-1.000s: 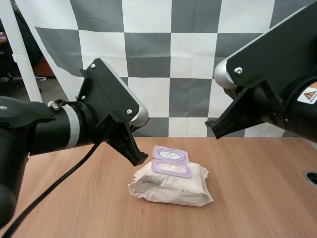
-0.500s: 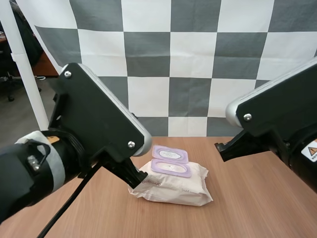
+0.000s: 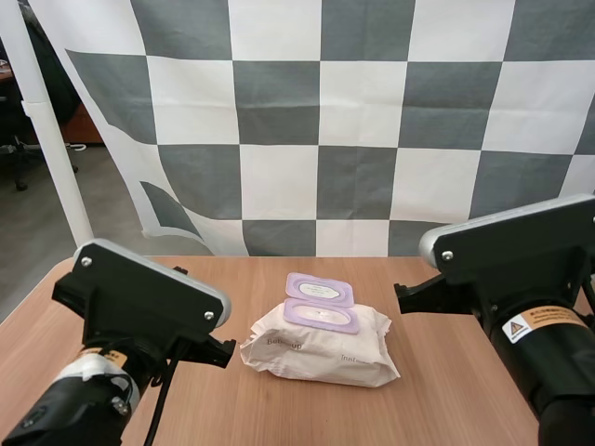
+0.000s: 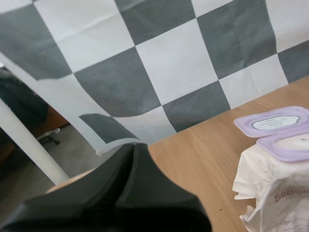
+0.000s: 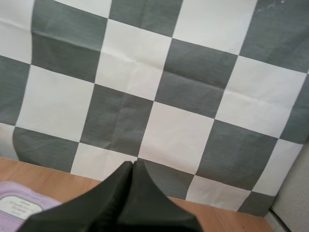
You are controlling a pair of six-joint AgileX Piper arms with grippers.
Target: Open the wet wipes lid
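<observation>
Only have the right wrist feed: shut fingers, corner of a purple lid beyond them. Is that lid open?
Observer: Yes. The high view shows the lid flipped back on top of the wet wipes pack.
Operator: Other arm?
Observer: The left gripper is shut on nothing, beside the pack and not touching it.
Operator: And mine, clear of it?
Observer: Yes. The right gripper sits off the pack's other side, with bare table between them.

- Bright, even, diffuse light from above; no glare
- Pack casts a thin soft shadow on the table, lower centre of the high view
- Left gripper and right gripper show near-black, hardly shaded
</observation>
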